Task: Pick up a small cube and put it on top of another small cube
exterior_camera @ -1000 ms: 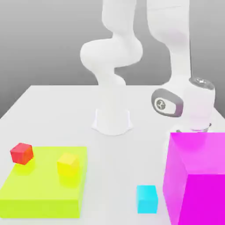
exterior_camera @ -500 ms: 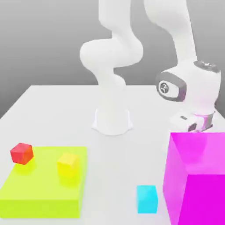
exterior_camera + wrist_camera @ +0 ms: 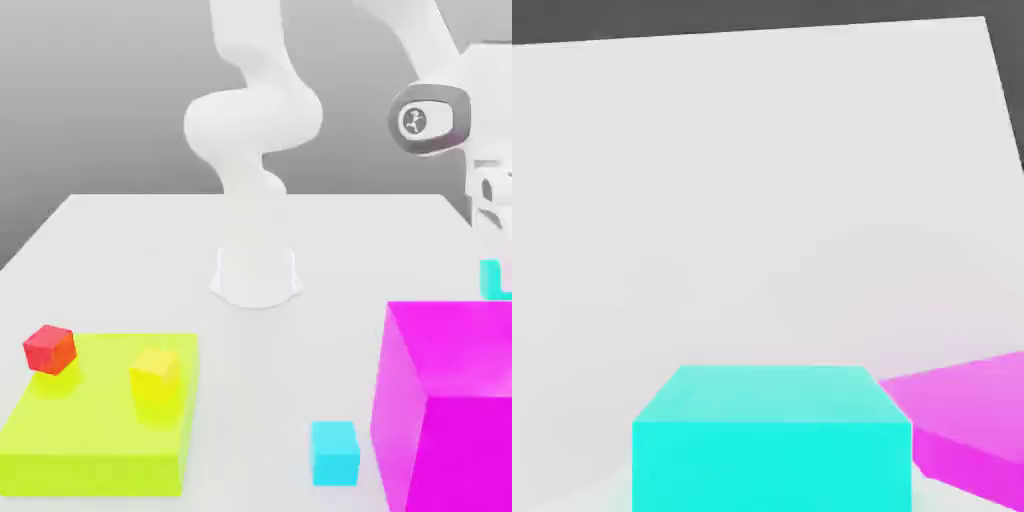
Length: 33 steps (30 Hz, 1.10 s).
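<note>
While my end effector (image 3: 506, 272) grips the turquoise cube (image 3: 489, 280), the big magenta block (image 3: 468, 450) looms below it. Lower, toward the exterior view's left, the cyan cube (image 3: 335, 454) sits on the counter (image 3: 260, 400); farther that way lies the lime slab (image 3: 90, 430).

magenta block (image 3: 470, 420): smooth, faintly glossy | tabletop (image 3: 330, 260): smooth, matt
</note>
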Available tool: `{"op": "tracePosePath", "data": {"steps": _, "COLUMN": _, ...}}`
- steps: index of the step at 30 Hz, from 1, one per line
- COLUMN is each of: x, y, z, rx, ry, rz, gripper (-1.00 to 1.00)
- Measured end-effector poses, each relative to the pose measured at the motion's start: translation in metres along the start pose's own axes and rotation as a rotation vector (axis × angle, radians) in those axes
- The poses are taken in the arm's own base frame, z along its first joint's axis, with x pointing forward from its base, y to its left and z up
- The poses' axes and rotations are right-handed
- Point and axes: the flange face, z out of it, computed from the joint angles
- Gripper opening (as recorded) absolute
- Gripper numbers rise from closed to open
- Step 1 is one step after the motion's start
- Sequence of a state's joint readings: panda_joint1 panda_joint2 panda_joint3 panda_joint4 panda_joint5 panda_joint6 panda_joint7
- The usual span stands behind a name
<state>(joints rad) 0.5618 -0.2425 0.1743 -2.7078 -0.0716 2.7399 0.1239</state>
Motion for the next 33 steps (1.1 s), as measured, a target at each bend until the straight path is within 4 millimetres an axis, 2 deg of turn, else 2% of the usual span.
{"op": "tracePosePath", "data": {"steps": 2, "x": 0.005, "y": 0.05, "z": -0.012, "rx": -0.029, "ry": 0.005, "rz": 0.056, "gripper": -1.0}}
{"op": "tracePosePath", "data": {"steps": 4, "x": 0.0, "y": 0.1, "z": -0.014, "rx": -0.052, "ry": -0.015, "rz": 0.186, "gripper": -1.0}}
{"op": "tracePosePath", "data": {"steps": 8, "x": -0.029, "y": 0.196, "z": -0.011, "rx": -0.093, "ry": -0.067, "rz": 0.501, "gripper": -1.0}}
{"op": "tracePosePath", "data": {"steps": 12, "x": -0.08, "y": 0.283, "z": -0.013, "rx": -0.13, "ry": -0.116, "rz": 0.825, "gripper": -1.0}}
{"op": "tracePosePath", "data": {"steps": 17, "x": -0.17, "y": 0.371, "z": -0.023, "rx": -0.171, "ry": -0.172, "rz": 1.237, "gripper": -1.0}}
{"op": "tracePosePath", "data": {"steps": 21, "x": -0.258, "y": 0.419, "z": -0.036, "rx": -0.198, "ry": -0.212, "rz": 1.567, "gripper": -1.0}}
{"op": "tracePosePath", "data": {"steps": 24, "x": -0.326, "y": 0.441, "z": -0.047, "rx": -0.213, "ry": -0.235, "rz": 1.796, "gripper": -1.0}}
{"op": "tracePosePath", "data": {"steps": 26, "x": -0.345, "y": 0.444, "z": -0.035, "rx": -0.211, "ry": -0.237, "rz": 1.839, "gripper": -1.0}}
{"op": "tracePosePath", "data": {"steps": 29, "x": -0.358, "y": 0.443, "z": -0.004, "rx": -0.213, "ry": -0.239, "rz": 1.851, "gripper": -1.0}}
{"op": "tracePosePath", "data": {"steps": 30, "x": -0.362, "y": 0.443, "z": 0.004, "rx": -0.215, "ry": -0.239, "rz": 1.853, "gripper": 1.0}}
{"op": "tracePosePath", "data": {"steps": 33, "x": -0.361, "y": 0.443, "z": 0.004, "rx": -0.215, "ry": -0.24, "rz": 1.852, "gripper": 1.0}}
